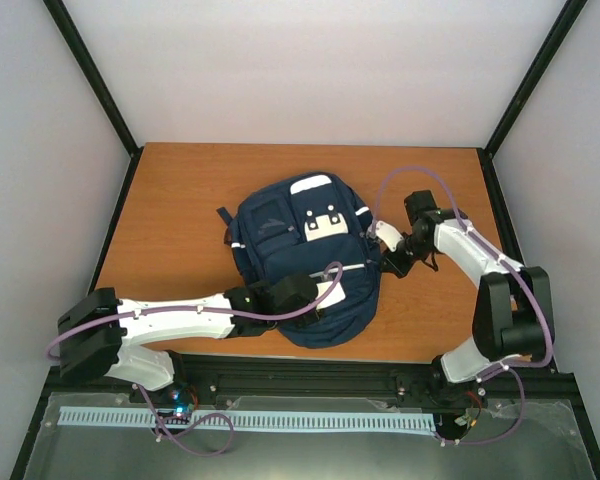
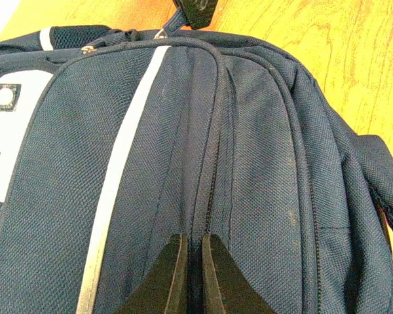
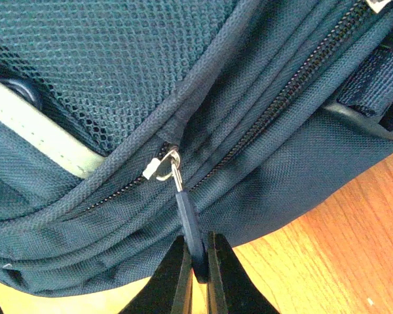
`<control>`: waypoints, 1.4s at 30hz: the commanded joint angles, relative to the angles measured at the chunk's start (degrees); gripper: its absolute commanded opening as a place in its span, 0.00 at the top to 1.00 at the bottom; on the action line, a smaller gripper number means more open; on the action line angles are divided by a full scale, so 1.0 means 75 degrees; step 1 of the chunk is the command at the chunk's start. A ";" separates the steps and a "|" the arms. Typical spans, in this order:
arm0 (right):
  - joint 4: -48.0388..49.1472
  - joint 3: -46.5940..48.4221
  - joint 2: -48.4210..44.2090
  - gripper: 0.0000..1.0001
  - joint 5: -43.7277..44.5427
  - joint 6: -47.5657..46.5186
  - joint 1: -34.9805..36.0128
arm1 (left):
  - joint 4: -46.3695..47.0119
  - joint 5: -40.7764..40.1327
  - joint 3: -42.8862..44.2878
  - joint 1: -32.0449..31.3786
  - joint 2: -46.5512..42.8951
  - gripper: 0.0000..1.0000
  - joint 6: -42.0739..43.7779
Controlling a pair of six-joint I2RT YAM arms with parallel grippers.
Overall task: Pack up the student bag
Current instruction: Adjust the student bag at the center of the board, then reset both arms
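Right jaws on zip pull (image 3: 189, 226), white-patched student bag (image 1: 270, 232)

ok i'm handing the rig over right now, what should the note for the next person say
Left gripper: shut, pinching a fabric fold at the near end of the bag.
Right gripper: shut on the zip pull at the bag's right edge.
Bag: lies front up in the middle of the table.
Done: both grips are on the bag and its zip pull.
Left: the stretch of zip in view looks closed, and nothing to pack is in view. Likely next step: open both grippers and let go of the bag and the zip pull.
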 commanded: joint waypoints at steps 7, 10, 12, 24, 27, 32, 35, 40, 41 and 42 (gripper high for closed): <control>0.1176 0.1233 0.1194 0.97 0.0481 0.0859 -0.0170 | -0.0216 0.0292 -0.0097 -0.0240 -0.0416 0.99 -0.0149; 0.1147 0.1302 0.1218 0.97 0.0333 0.0944 -0.0170 | -0.0268 0.0157 -0.0074 -0.0242 -0.0403 0.95 -0.0265; 0.1107 0.1266 0.1050 0.96 0.0260 0.0983 -0.0170 | -0.0361 -0.0139 0.0002 -0.0237 -0.0364 0.86 -0.0361; 0.0250 0.1349 -0.1108 0.46 0.0155 0.1138 -0.0170 | -0.1903 -0.1389 0.1349 -0.0202 -0.0391 0.49 -0.1234; 0.0200 0.1592 -0.1506 0.33 0.0253 0.1333 -0.0170 | -0.2179 -0.1920 0.1589 -0.0092 -0.0737 0.32 -0.1358; 0.0454 0.2133 -0.2011 0.00 0.0654 0.1837 -0.0177 | -0.2682 -0.2650 0.2113 0.0610 -0.1659 0.00 -0.2134; 0.0598 0.2629 -0.2134 0.00 0.0951 0.2103 -0.0171 | -0.3173 -0.2902 0.2517 0.1307 -0.2007 0.00 -0.2634; 0.1376 0.3167 -0.2251 0.00 0.1914 0.3352 -0.0175 | -0.3759 -0.3667 0.3062 0.1942 -0.2202 0.00 -0.2684; 0.1495 0.3091 -0.2251 0.00 0.1971 0.3680 -0.0174 | -0.3640 -0.3648 0.2936 0.2046 -0.2331 0.00 -0.2583; 0.1518 0.3009 -0.2227 0.00 0.1943 0.3983 -0.0181 | -0.3483 -0.3609 0.2753 0.2161 -0.2472 0.00 -0.2544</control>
